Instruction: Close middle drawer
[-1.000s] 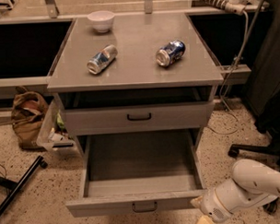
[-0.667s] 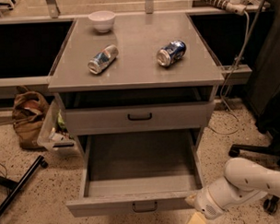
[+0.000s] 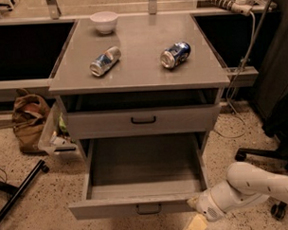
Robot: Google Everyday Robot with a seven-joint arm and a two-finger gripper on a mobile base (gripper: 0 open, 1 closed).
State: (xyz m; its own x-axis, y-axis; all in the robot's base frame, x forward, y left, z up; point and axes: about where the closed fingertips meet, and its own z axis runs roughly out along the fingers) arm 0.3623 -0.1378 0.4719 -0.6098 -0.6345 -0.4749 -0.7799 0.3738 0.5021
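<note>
Camera view: grey, flat-fronted middle drawer (image 3: 114, 208) hanging open below table's (image 3: 147, 83) front edge; white rounded gripper (image 3: 195, 213) pressing against its right end, grasp impossible to tell; white bowl (image 3: 104, 21) sitting near back-left corner.

The scene is lit moderately from above, with a warm, yellowish cast. A soft sheen is spread across the grey tabletop (image 3: 142, 72), and small highlights are caught on the silver can (image 3: 105, 61), the blue can (image 3: 175, 54) and the white bowl (image 3: 104, 21). The 2 recesses flanking the cabinet are left almost black. The middle drawer (image 3: 143, 171) is shaded inside, darkest toward its back. The gripper (image 3: 195, 214), low at the right by that drawer's front corner, is brightly lit, and the pale arm (image 3: 260, 181) behind it is nearly washed out.
</note>
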